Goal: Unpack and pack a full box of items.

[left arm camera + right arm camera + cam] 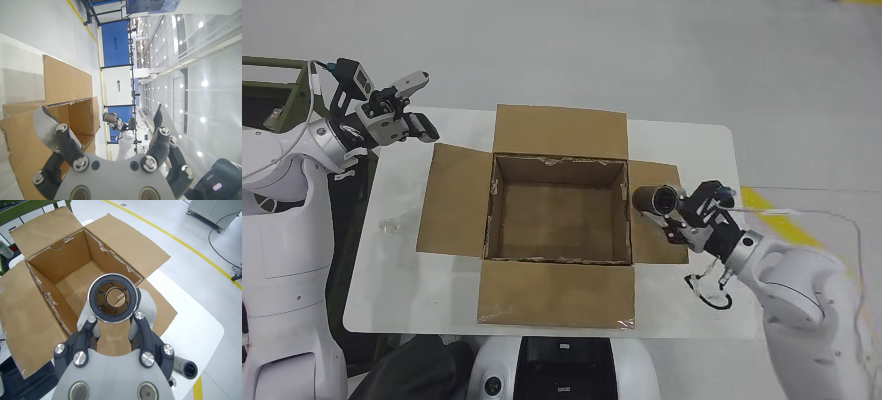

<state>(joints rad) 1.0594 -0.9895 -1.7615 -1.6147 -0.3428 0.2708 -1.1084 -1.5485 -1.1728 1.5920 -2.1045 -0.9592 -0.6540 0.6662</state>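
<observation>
Four flaps fold out flat from the cardboard box (559, 215), which stands open at the middle of the white table (392, 290) with its brown bottom showing; torn paper fringes its inner rim. At 3 o'clock from the box, over the flap on that side, the right gripper (674, 205) is clenched around a metal cylinder (654, 199), a hollow sleeve with a dark ring at its end. In the right wrist view the fingers (85, 315) press on both sides of the sleeve, its bore pointing toward the box's mouth. A second cylinder (186, 368) stands upright on the table beside that flap. At 10 o'clock, off the table's corner, the left gripper (420, 103) hangs with its fingers (43, 117) spread wide, grasping nothing.

Pale grey floor (642, 50) surrounds the table, with a yellow line (762, 205) at 3 o'clock and a green frame (272, 85) at 10 o'clock. Blue and white panels (115, 43) stand across the hall under rows of ceiling lights (200, 24). A grey cabinet (213, 209) stands beyond the line, a black cable (217, 247) trailing beside it.
</observation>
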